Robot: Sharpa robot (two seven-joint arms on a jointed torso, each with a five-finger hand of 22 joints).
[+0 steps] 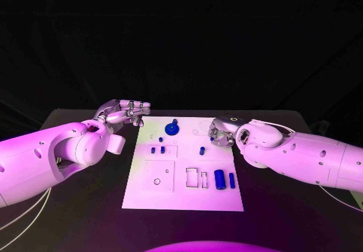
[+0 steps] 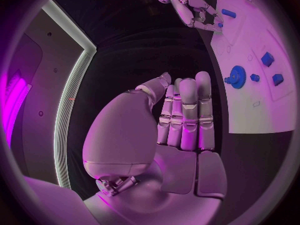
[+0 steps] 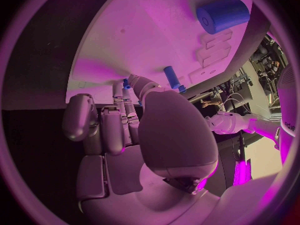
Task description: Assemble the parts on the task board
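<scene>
The white task board (image 1: 170, 197) lies mid-table. On it are a blue gear (image 1: 172, 128) at the far end, several small blue pegs (image 1: 157, 150), one peg (image 1: 202, 150) near the middle and a thick blue cylinder (image 1: 219, 179) at the near right. My right hand (image 1: 223, 131) is low over the board's far right part. Its thumb and fingertips (image 3: 119, 86) are parted just above a small blue part (image 3: 127, 83) on the board (image 3: 144, 40). My left hand (image 1: 121, 113) hovers off the board's far left corner, fingers (image 2: 187, 110) straight and holding nothing. The gear (image 2: 237, 76) lies to the right of it.
Black table (image 1: 83, 210) surrounds the board on every side. Rectangular recesses (image 1: 191, 177) and a square plate outline (image 1: 159, 176) mark the board's near half. A thin blue pin (image 1: 232, 180) lies beside the thick cylinder (image 3: 222, 15).
</scene>
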